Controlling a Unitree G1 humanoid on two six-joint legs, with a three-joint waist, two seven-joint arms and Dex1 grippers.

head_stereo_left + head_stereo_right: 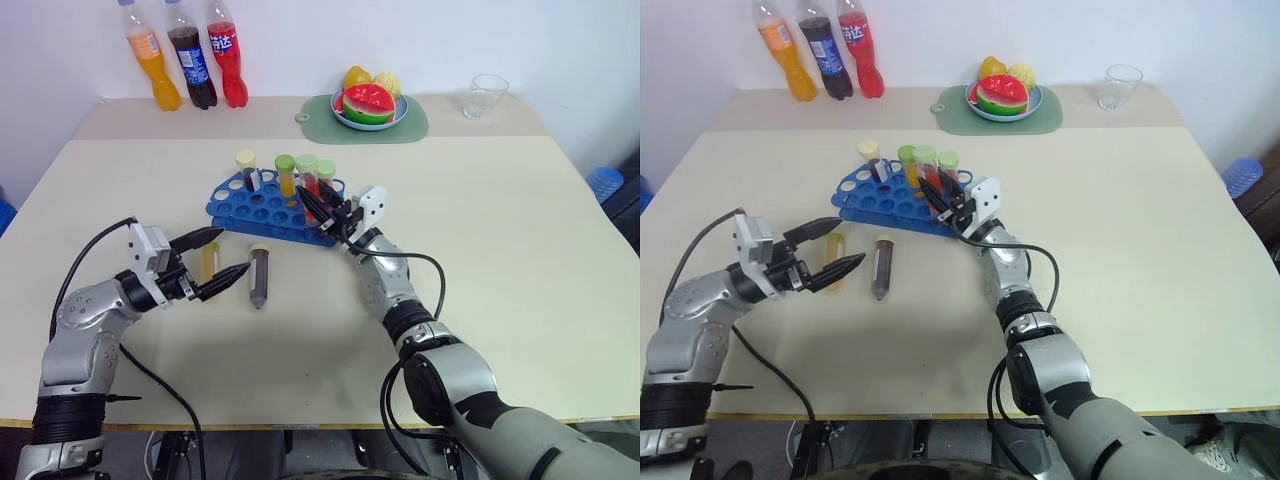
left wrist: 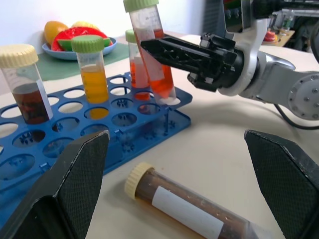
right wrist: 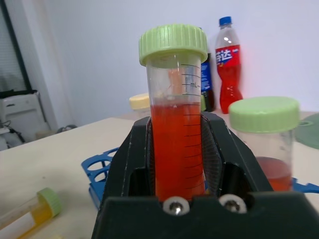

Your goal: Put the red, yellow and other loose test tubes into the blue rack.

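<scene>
Right tool (image 1: 318, 207): we see it clamped on the red tube (image 2: 152, 55), whose tip sits at a hole of the blue rack (image 1: 262, 212).
Left tool (image 1: 222, 257): we see it spread wide, holding nothing.
Tabletop (image 1: 500, 230): yellow tube (image 1: 209, 262) and brown tube (image 1: 259, 277) lying loose near the rack.

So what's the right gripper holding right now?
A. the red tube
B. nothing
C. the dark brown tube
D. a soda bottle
A: the right gripper is shut on the red tube with the green cap, holding it tilted over the blue rack.
</scene>
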